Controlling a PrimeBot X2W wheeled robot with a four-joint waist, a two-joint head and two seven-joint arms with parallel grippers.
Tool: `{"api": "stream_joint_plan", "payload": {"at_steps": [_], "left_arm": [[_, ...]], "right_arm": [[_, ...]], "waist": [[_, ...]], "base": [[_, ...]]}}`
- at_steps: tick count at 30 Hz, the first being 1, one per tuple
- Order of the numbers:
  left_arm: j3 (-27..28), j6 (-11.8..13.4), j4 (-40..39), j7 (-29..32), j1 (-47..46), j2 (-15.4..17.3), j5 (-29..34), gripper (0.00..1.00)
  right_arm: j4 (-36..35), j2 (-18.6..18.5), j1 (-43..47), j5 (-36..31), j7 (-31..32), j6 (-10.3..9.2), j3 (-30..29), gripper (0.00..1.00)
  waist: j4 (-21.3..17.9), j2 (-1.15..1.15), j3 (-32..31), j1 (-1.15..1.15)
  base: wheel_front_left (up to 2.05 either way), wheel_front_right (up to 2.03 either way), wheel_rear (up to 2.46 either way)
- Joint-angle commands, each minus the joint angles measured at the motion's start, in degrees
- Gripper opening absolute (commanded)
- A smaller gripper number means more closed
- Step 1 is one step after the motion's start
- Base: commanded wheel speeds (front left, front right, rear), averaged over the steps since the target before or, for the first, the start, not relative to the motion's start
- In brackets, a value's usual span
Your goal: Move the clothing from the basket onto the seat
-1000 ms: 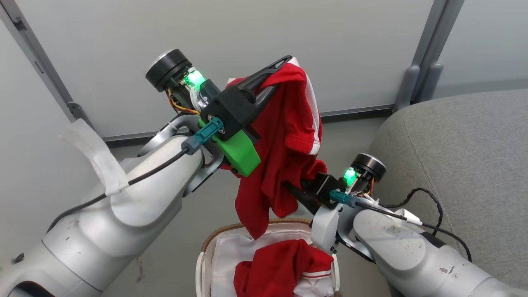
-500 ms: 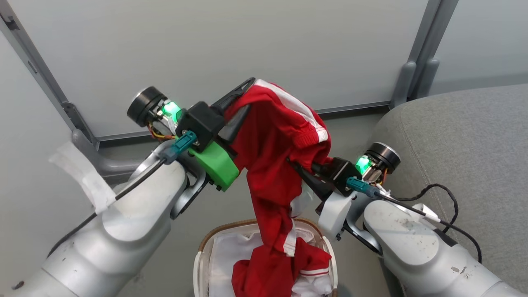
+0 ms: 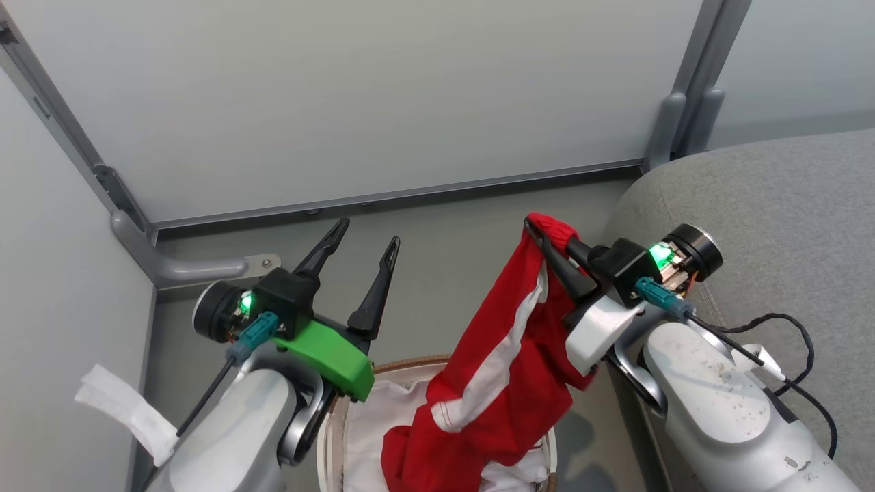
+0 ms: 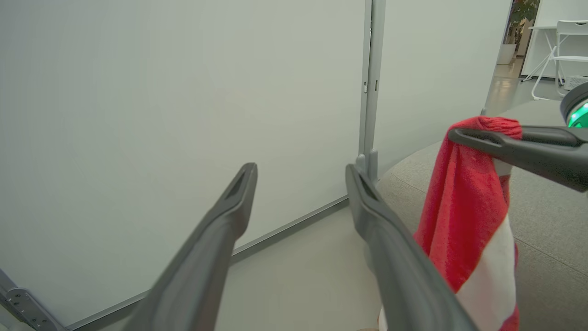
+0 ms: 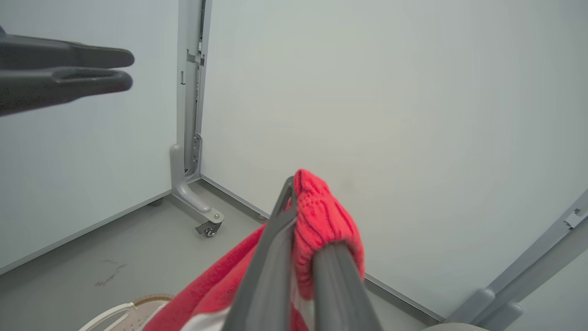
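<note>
A: What is seen at the left?
B: The left gripper (image 3: 366,234) is held above the floor (image 3: 444,225), its fingers spread wide apart.
A: And just right of it, nearer?
B: The basket (image 3: 327,437) is set on the floor, lined with a white liner (image 3: 369,424). The lower end of the clothing (image 3: 506,383) is piled inside it, toward its right side.
A: How is it held up?
B: Its red cuff is pinched by the right gripper (image 3: 540,232), whose fingers are pressed together on it; the rest is hung down into the basket.
A: And at the far right?
B: The seat (image 3: 772,205) is found there, near the right gripper; the clothing is hung to its left.
</note>
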Motion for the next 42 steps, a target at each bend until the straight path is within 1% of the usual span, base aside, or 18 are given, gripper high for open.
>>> {"api": "stream_joint_plan", "payload": {"at_steps": [1,10,15,19,23,30,37,42], "left_arm": [[1.42,-0.3,-0.56,-0.18,2.23,-0.48,0.82,1.0],[8.25,-2.88,-1.35,-0.13,11.38,-4.59,4.79,1.0],[10.39,-4.08,-1.08,-0.13,13.67,-7.14,7.26,1.0],[11.48,-4.82,-0.87,-0.13,14.73,-8.84,8.59,1.0],[11.91,-5.46,-0.85,-0.13,15.33,-10.25,9.92,1.0],[11.84,-5.97,-1.14,-0.14,15.08,-11.69,11.12,1.0],[10.61,-6.01,-1.16,-0.14,13.3,-12.01,11.91,1.0],[9.23,-6.03,-1.41,-0.14,12.1,-11.95,12.01,1.0]], "right_arm": [[-0.77,0.17,1.26,-0.95,-0.26,-0.08,-1.22,0.0],[-4.32,0.95,4.47,-4.29,-0.26,-0.07,-8.18,0.0],[-5.28,1.19,5.09,-5.35,-0.26,-0.07,-10.81,0.0],[-6.23,1.07,4.37,-6.1,-0.26,-0.08,-12.44,0.0],[-7.38,0.46,3.35,-7.0,-0.26,-0.08,-13.45,0.0],[-8.52,-1.7,2.0,-7.69,-0.26,-0.08,-14.29,0.0],[-9.14,-3.12,1.32,-7.82,-0.26,-0.08,-16.15,0.0],[-9.21,-3.53,0.72,-7.91,-0.26,-0.08,-17.67,0.0]], "waist": [[0.04,0.0,0.08,0.0],[0.27,0.0,0.52,0.0],[-0.02,0.0,0.76,0.0],[-1.12,0.0,1.15,0.0],[-3.62,0.0,1.89,0.0],[-10.84,0.0,4.45,0.0],[-17.52,0.0,7.23,0.0],[-20.31,0.0,9.02,0.0]], "base": [[0.0,0.0,0.0],[0.0,0.0,0.0],[0.0,0.0,0.0],[0.0,0.0,0.0],[0.0,0.0,0.0],[0.0,0.0,0.0],[0.0,0.0,0.0],[0.0,0.0,0.0]]}}
